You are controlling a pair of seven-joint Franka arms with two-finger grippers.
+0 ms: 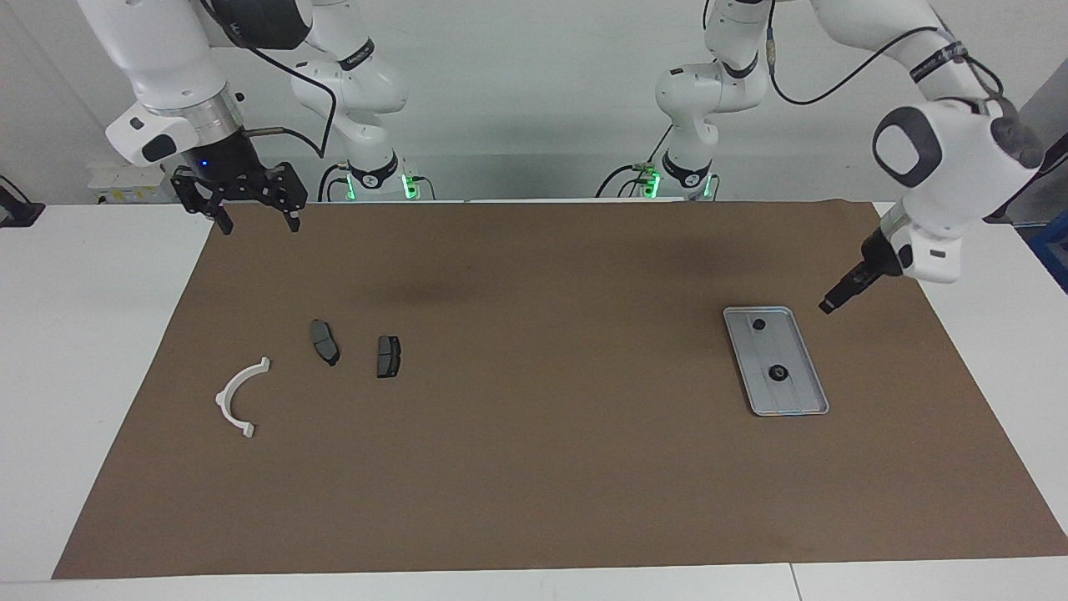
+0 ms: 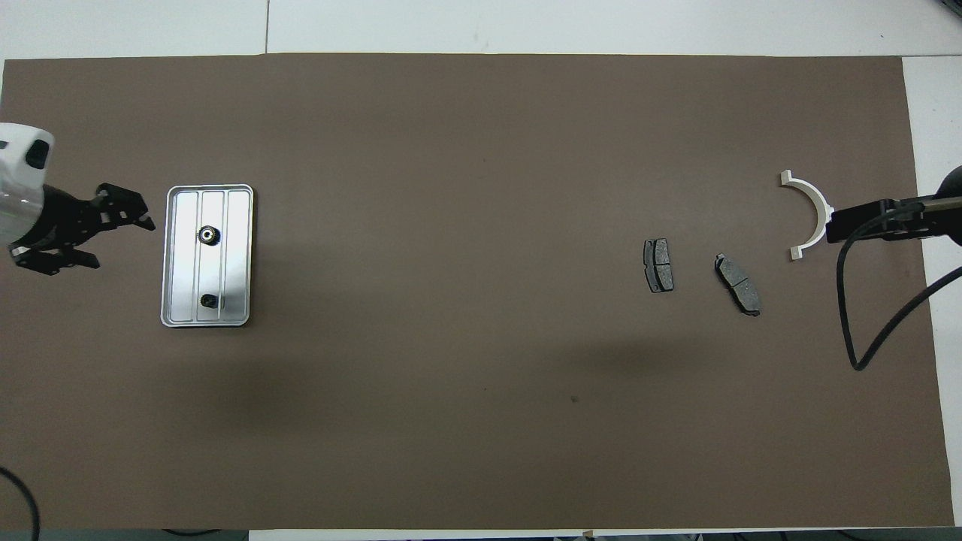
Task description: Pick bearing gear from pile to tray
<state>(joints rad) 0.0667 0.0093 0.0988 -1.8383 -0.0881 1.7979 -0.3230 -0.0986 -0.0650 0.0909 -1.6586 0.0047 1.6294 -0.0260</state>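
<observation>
2 gears sit in the tray, apart from each other. Left gripper hangs beside it over the mat, jaws spread, empty. Right gripper waits open, empty, over the mat's edge. Risk: any swing-back could clip the tray and scatter both gears.

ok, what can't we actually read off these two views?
- Right gripper: in the overhead view only its cabled body shows; the edge cuts off the rest.
- White bracket: overhead, that body covers one part.
- Two small black parts in the tray: too small to identify.
- Left gripper: beside the tray, empty.
</observation>
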